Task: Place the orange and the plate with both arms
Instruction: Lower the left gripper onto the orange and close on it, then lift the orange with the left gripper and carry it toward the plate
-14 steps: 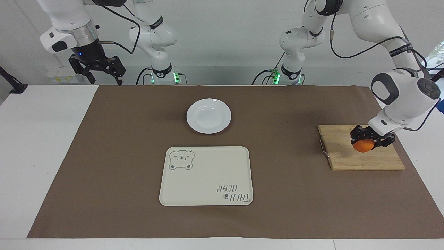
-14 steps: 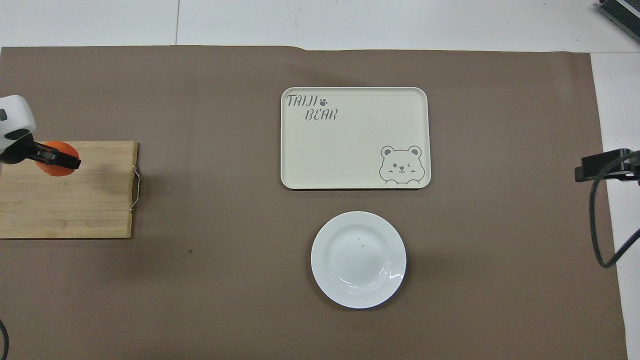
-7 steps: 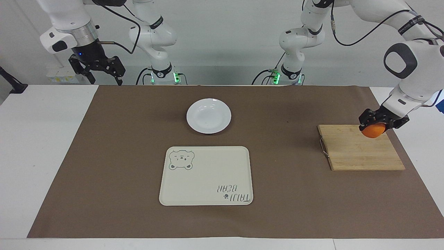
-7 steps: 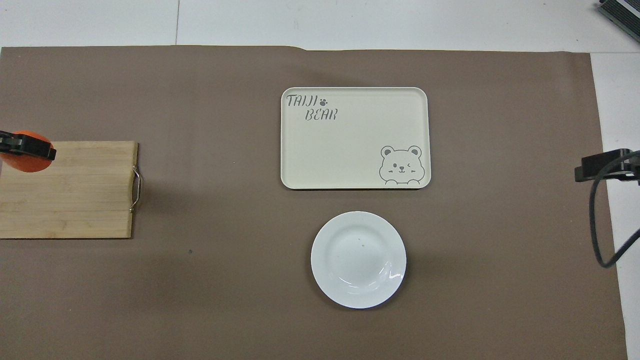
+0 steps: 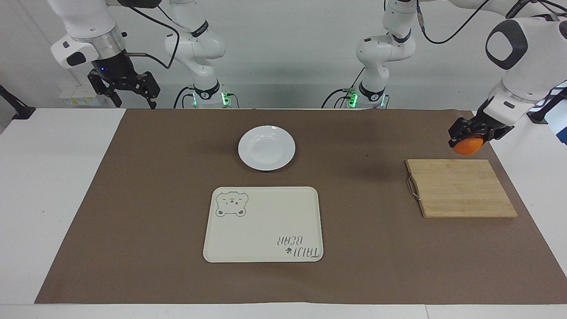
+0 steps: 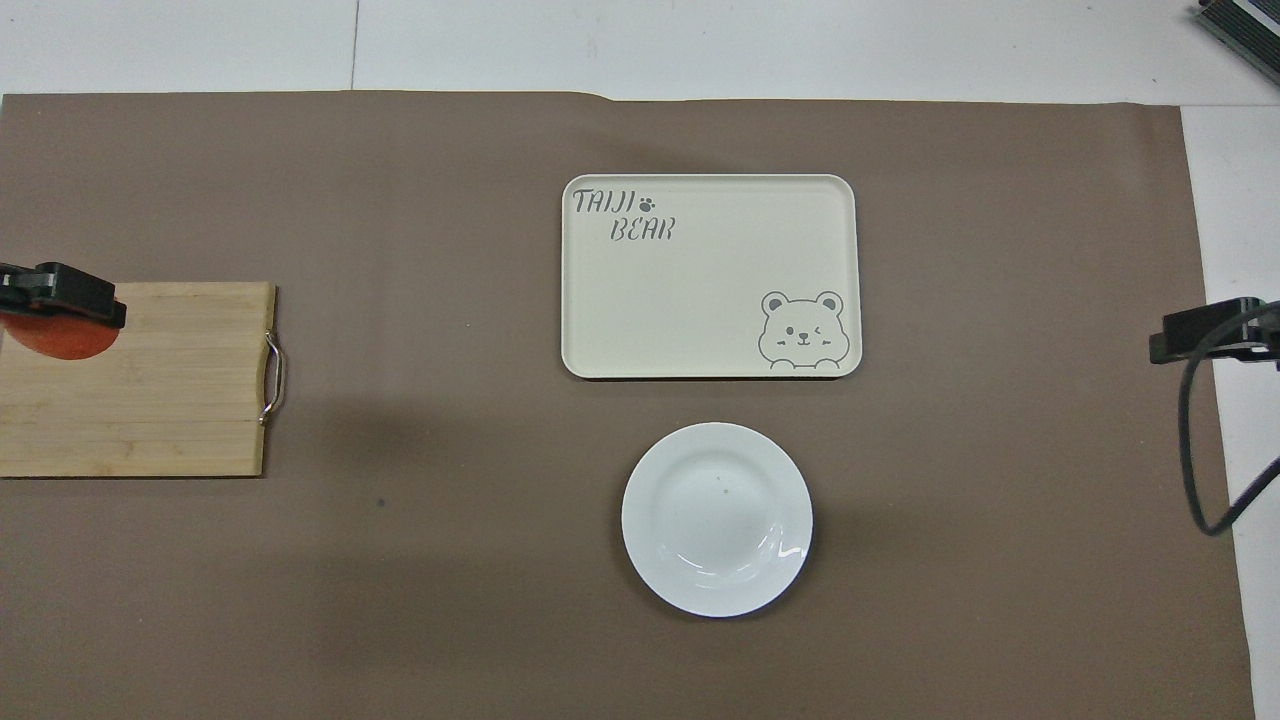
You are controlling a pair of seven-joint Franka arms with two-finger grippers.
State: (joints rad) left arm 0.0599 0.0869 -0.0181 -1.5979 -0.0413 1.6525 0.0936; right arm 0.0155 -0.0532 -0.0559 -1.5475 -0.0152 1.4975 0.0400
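Observation:
My left gripper is shut on the orange and holds it in the air over the wooden cutting board, at the left arm's end of the table. From overhead the orange shows partly under the left gripper at the frame's edge. The white plate sits bare on the brown mat, nearer to the robots than the cream bear tray; overhead, the plate lies below the tray. My right gripper hangs open, high over the right arm's end of the table.
The cutting board has a metal handle on its edge toward the table's middle. A brown mat covers most of the white table. The right arm's black cable loops at the mat's edge.
The left gripper has lifted the orange off the cutting board and carried it upward and slightly toward the robots. The right arm has not moved.

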